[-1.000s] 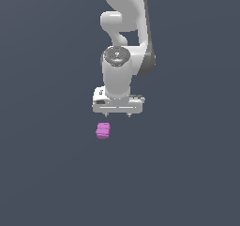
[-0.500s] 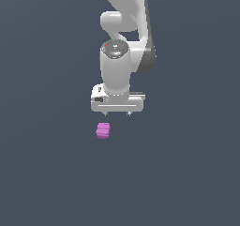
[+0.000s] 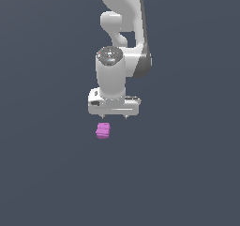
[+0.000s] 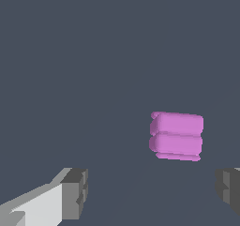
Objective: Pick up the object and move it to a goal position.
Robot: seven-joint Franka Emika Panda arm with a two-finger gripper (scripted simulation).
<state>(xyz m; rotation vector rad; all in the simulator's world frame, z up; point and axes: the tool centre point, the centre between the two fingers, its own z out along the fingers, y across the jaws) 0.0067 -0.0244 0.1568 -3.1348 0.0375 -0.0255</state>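
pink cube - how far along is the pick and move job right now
Done: nothing yet; the pink cube sits alone on the dark floor, ungrasped. In hand: the gripper is positioned near it, jaws open and empty; in the wrist view the cube lies ahead of the two fingertips, not between them. Left: close in around the cube, grip, lift, and carry it to the goal, which no picture shows.

All I have on my screens besides the job itself is the counter (image 3: 187, 173), a flat, even slate-grey surface that fills the exterior view from edge to edge. It carries no markings, no seams and no texture that I can pick out (the shading is nearly uniform throughout). In the wrist view the same plain grey counter (image 4: 70, 56) takes up the whole background, equally bare of pattern.
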